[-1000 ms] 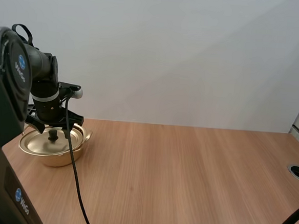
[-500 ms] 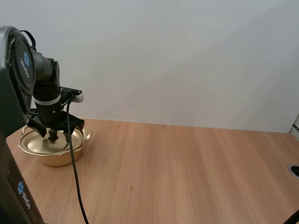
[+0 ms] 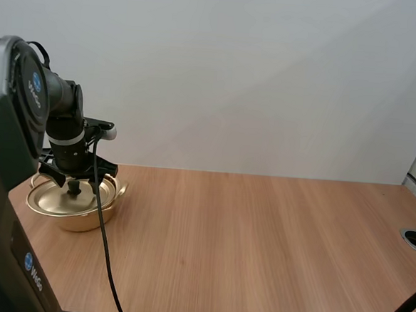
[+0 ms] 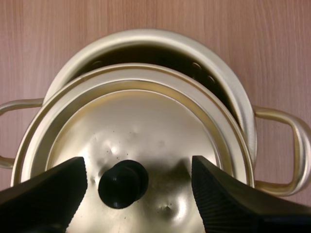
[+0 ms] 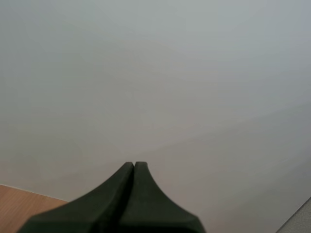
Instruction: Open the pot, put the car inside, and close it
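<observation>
The pot [image 4: 146,36] sits on the table [image 4: 272,39] directly beneath your left gripper [image 4: 138,170]. Its lid [image 4: 146,121] lies on it off-centre. Past the fingertips a dark crescent of the interior is exposed between the lid's edge and the pot's rim. That sliver is too dark to tell what, if anything, lies inside.

The left gripper's two fingers [image 4: 48,189] stand wide apart, ribbed faces turned inward. The lid's black knob [image 4: 123,183] is between them, nearer one finger than the other. There is lid surface visible on both sides of the knob, so neither finger touches it and the gripper holds nothing. One looped pot handle [image 4: 291,150] juts outboard of each finger.

The left wrist view gives you the lid's offset and the clearance around the knob. From the high view you get the left arm coming straight down over the pot at the table's far-left corner.

Your right gripper [image 5: 133,167] has its fingers pressed together into a single dark wedge, gripping nothing and pointed at a plain wall.
</observation>
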You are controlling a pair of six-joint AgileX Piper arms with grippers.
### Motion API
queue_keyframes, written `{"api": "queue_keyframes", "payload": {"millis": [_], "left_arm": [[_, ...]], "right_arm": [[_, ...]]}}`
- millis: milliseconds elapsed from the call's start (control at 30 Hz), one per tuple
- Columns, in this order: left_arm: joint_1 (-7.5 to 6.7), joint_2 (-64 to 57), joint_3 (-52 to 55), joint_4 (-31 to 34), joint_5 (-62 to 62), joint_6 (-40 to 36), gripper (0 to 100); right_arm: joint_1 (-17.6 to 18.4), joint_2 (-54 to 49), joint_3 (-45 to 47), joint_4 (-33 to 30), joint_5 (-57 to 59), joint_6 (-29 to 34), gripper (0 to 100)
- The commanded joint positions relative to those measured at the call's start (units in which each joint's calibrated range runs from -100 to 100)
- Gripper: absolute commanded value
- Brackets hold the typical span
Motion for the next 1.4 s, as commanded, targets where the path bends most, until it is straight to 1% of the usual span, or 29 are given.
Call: {"api": "queue_keyframes", "payload": {"millis": [0, 133, 200, 267, 300, 367, 467, 500, 567, 633, 733, 1067, 1233, 1367], "left_arm": [[0.05, 0.06, -0.01, -0.35, -0.28, 0.0, 100], [0.05, 0.06, -0.01, -2.51, -0.49, 1.58, 100], [0.05, 0.06, -0.01, -3.35, -0.89, 1.74, 100], [0.05, 0.06, -0.01, -3.72, -1.22, 1.74, 100], [0.05, 0.06, -0.01, -3.72, -1.48, 1.64, 91], [0.05, 0.06, -0.01, -3.72, -1.61, 0.63, 68], [0.05, 0.06, -0.01, -1.7, -1.61, -3.38, 40], [0.05, 0.06, -0.01, -0.7, -1.61, -4.63, 33], [0.05, 0.06, -0.01, 0.76, -1.61, -5.98, 22], [0.05, 0.06, -0.01, 2.09, -1.61, -6.54, 16], [0.05, 0.06, -0.01, 2.94, -1.61, -6.65, 15], [0.05, -0.1, -1.22, 2.84, -1.04, -6.65, 15], [0.05, -1.13, -4.36, 2.1, 2.15, -6.65, 15], [0.05, -3.64, -4.76, 1.04, 2.16, -6.65, 15]], "right_arm": [[-0.01, -0.04, -0.04, 0.04, 0.0, 0.09, 4], [-0.01, -0.04, -0.04, 0.04, 0.0, -0.42, 32], [-0.01, -0.04, -0.04, 0.04, 0.0, -0.51, 39], [-0.01, -0.04, -0.04, 0.04, 0.0, -0.51, 42], [-0.01, -0.04, -0.04, 0.04, 0.0, -0.51, 43], [-0.01, -0.04, -0.04, 0.04, 0.0, -0.51, 43], [-0.01, -0.04, -0.04, 0.04, 0.0, -0.51, 43], [-0.01, -0.04, -0.04, 0.04, 0.0, -0.51, 43], [-0.01, -0.04, -0.04, 0.04, 0.0, -0.51, 43], [-0.01, -0.04, -0.04, 0.04, 0.0, -0.51, 43], [-0.01, -0.04, -0.04, 0.04, 0.0, -0.51, 43], [-0.01, -0.04, -0.04, 0.04, 0.0, -0.51, 43], [-0.01, -0.04, -0.04, 0.04, 0.0, -0.51, 43], [-0.01, -0.04, -0.04, 0.04, 0.0, -0.51, 43]]}}
